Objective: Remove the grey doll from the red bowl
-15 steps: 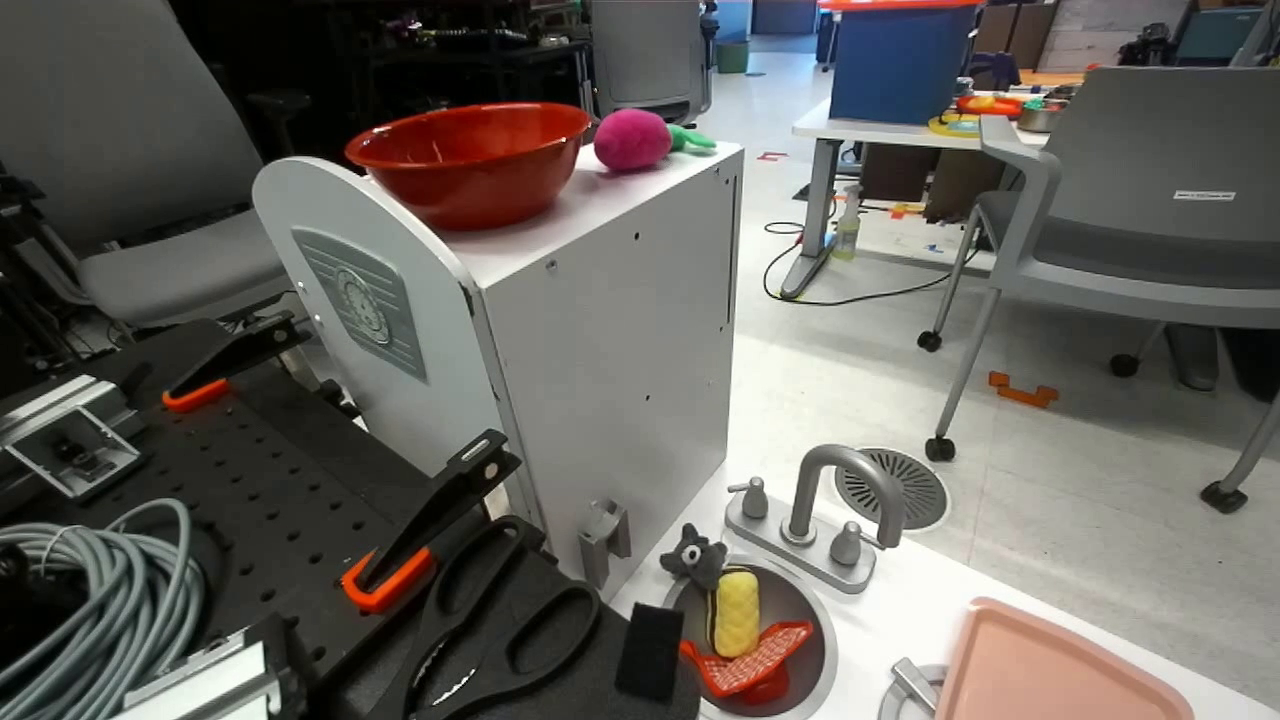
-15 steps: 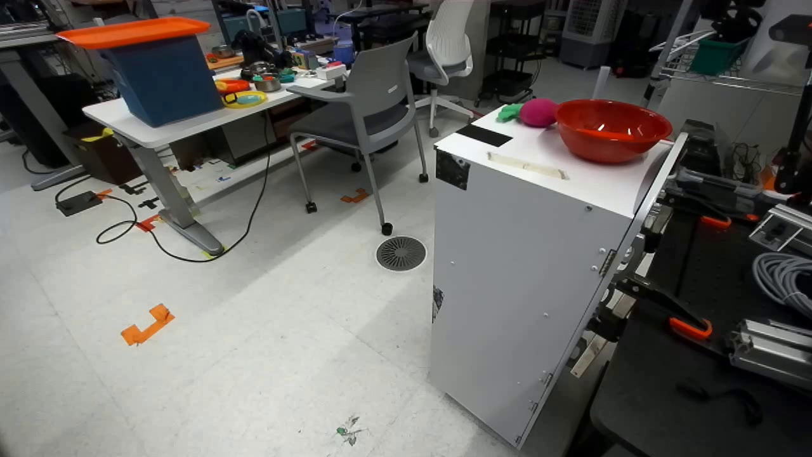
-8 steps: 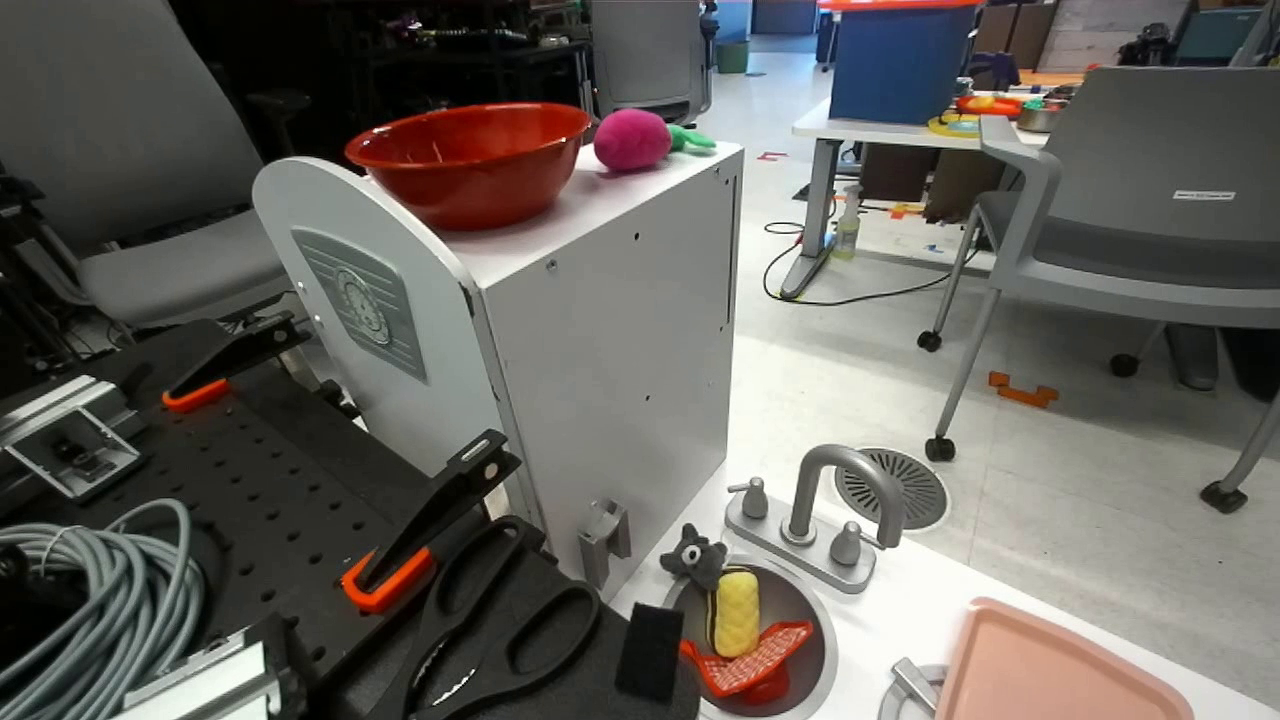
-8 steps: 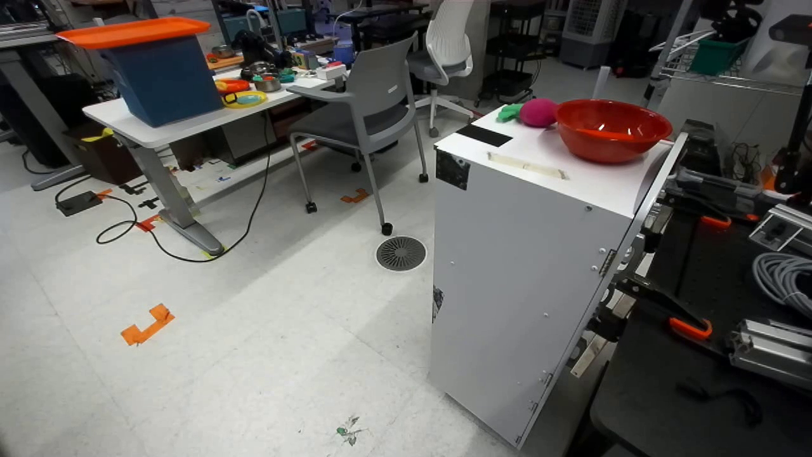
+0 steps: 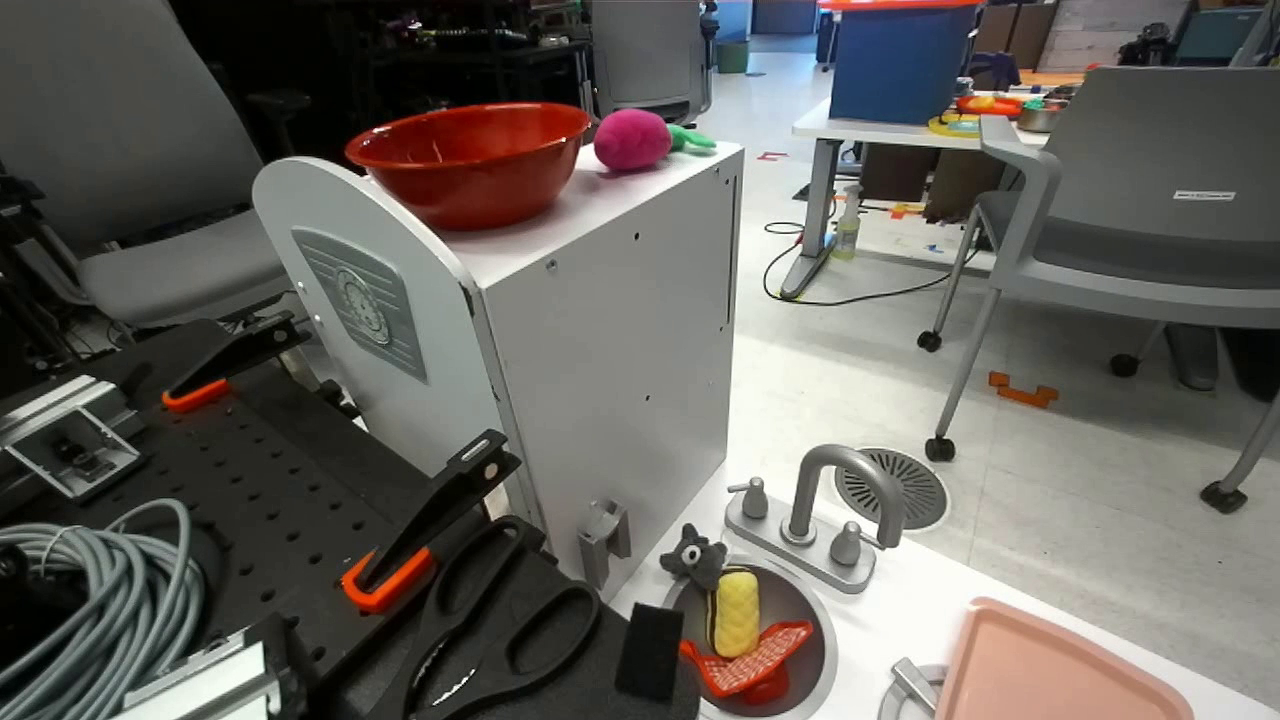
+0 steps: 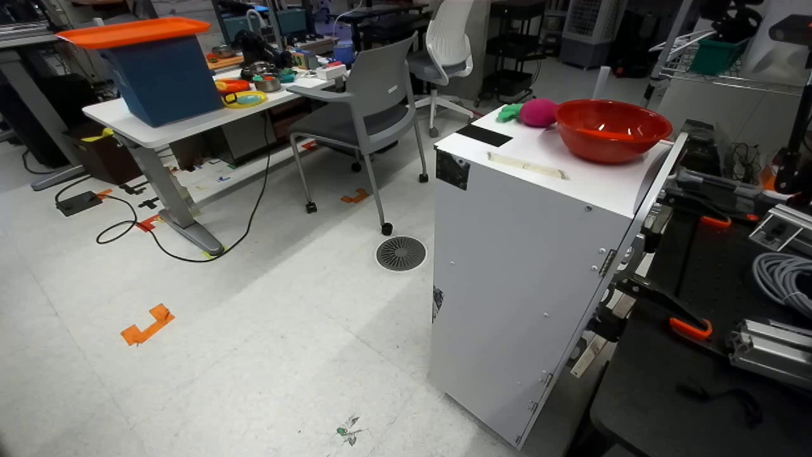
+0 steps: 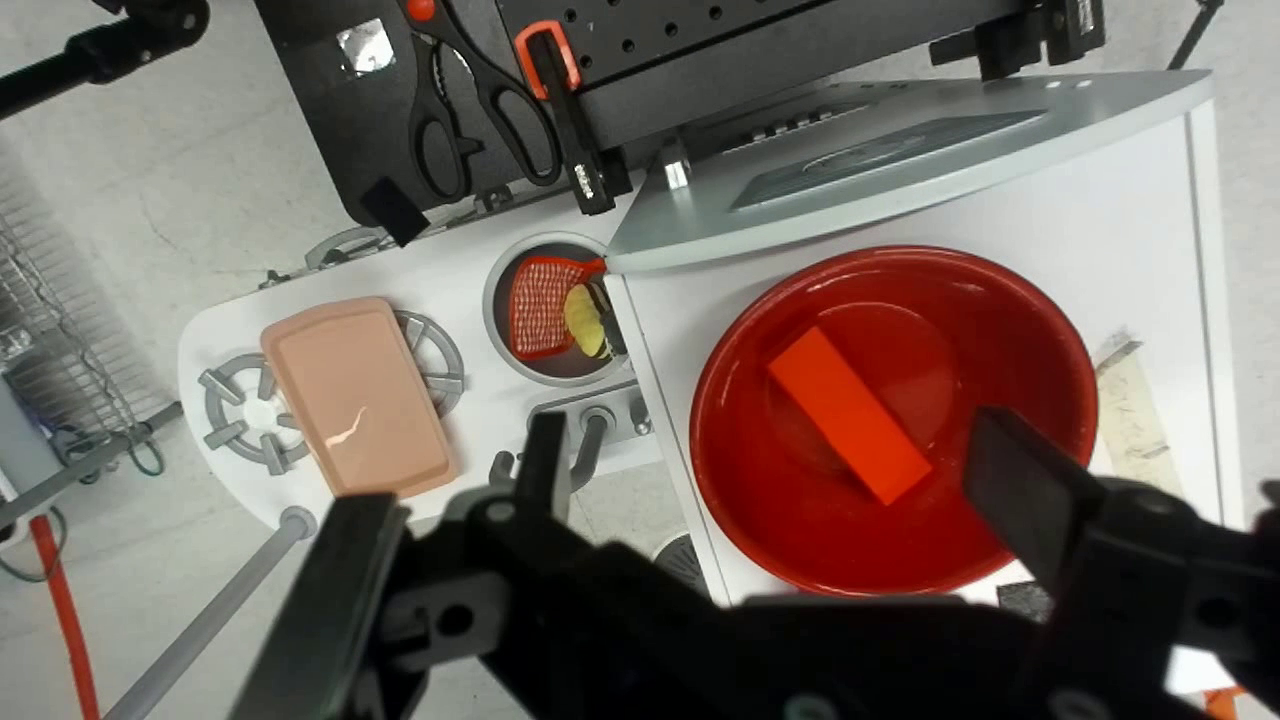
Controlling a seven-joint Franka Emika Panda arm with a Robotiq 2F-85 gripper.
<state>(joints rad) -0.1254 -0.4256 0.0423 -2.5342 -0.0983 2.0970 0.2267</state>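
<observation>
The grey doll [image 5: 694, 557] rests at the edge of the small sink, beside a yellow item. It is outside the red bowl [image 5: 475, 165], which stands on top of the white cabinet in both exterior views. From the wrist, the red bowl [image 7: 960, 540] contains a flat orange block [image 7: 850, 415]. Neither exterior view takes in my gripper. In the wrist view my gripper [image 7: 768, 425] is open above the cabinet, its fingers wide apart and holding nothing; the right finger overlaps the bowl's side in the picture.
A pink plush [image 6: 538, 113] with green leaves sits next to the bowl. The sink [image 7: 497, 300] holds a red slotted item and a yellow one; a grey faucet [image 5: 850, 480] rises behind it. Clamps and scissors [image 7: 470, 110] lie on the black table. The cabinet's arched door panel [image 7: 900, 190] stands upright.
</observation>
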